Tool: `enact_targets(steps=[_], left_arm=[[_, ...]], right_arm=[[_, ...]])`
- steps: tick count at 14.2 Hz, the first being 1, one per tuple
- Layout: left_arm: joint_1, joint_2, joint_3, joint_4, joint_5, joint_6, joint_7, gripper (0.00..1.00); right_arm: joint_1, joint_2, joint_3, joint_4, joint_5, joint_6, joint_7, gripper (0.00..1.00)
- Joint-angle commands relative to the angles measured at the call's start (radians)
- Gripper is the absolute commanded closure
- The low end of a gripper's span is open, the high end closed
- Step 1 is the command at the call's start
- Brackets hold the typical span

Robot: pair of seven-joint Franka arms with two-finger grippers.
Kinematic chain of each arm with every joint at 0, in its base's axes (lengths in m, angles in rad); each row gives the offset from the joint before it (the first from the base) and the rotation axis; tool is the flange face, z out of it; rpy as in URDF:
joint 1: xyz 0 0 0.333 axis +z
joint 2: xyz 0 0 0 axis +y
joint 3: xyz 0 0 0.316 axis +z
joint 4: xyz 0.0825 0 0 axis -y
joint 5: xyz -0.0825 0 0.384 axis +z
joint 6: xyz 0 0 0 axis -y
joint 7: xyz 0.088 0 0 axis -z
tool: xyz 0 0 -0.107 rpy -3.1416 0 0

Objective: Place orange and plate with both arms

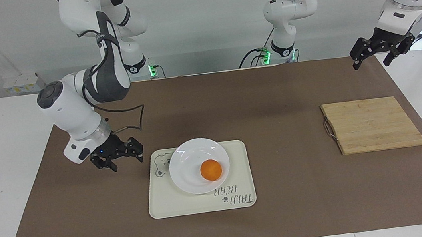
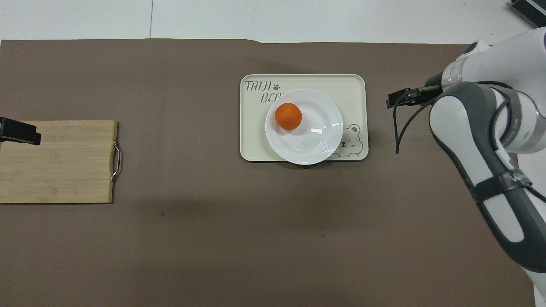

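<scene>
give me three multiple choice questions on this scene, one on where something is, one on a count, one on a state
1. Where is the orange?
A. on the wooden board
B. on the plate
C. in a gripper

2. How many wooden boards are there?
A. one
B. two
C. three

3. What state is the right gripper in?
A. shut on the plate
B. shut on the orange
C. open, holding nothing

Answers:
1 B: it sits on the plate, which lies on the tray.
2 A: only one board shows.
3 C: fingers spread, over the mat beside the tray.
</scene>
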Motion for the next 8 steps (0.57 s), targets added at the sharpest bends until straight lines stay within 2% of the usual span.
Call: enact_targets(steps=[1, 3, 6, 8], left_arm=[[-0.001, -0.020, 0.000, -0.022, -0.004, 0.004, -0.009, 0.00], [-0.001, -0.020, 0.000, -0.022, -0.004, 0.002, -0.009, 0.00], [-0.001, -0.020, 0.000, -0.022, -0.002, 0.004, -0.009, 0.00], [-0.001, -0.020, 0.000, -0.021, -0.004, 0.004, -0.009, 0.00]], right_arm=[[-0.005, -0.084, -0.011, -0.012, -0.058, -0.094, 0.083, 0.00], [-0.005, -0.152, -0.023, -0.011, -0.115, -0.180, 0.123, 0.00], [-0.005, -0.242, -0.063, -0.002, -0.118, -0.298, 0.132, 0.00], [-0.007, -0.263, -0.075, 0.038, -0.123, -0.378, 0.131, 0.00]])
